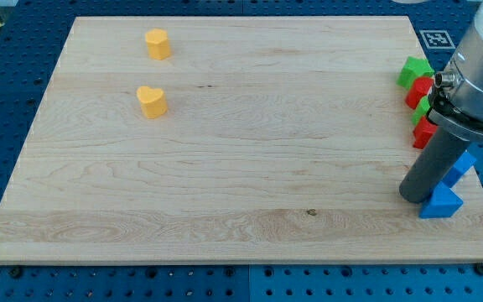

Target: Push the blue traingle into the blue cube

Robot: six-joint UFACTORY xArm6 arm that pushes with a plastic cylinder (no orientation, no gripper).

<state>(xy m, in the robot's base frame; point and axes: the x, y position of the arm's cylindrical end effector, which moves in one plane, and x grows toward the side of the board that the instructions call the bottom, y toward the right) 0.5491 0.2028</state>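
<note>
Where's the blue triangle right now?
The blue triangle sits near the board's bottom-right corner in the camera view, just right of my tip and directly below the blue cube, apparently touching it.

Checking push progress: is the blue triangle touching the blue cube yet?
Cannot tell. In the camera view the blue triangle and blue cube sit close together, but my tip and rod overlap their meeting edge.

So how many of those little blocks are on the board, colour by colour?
Yellow: 2, a block and a heart, at the view's left.
Green: 2.
Red: 2.
Blue: 2, the blue triangle and the blue cube, both beside my tip.
Total: 8 that show.
</note>
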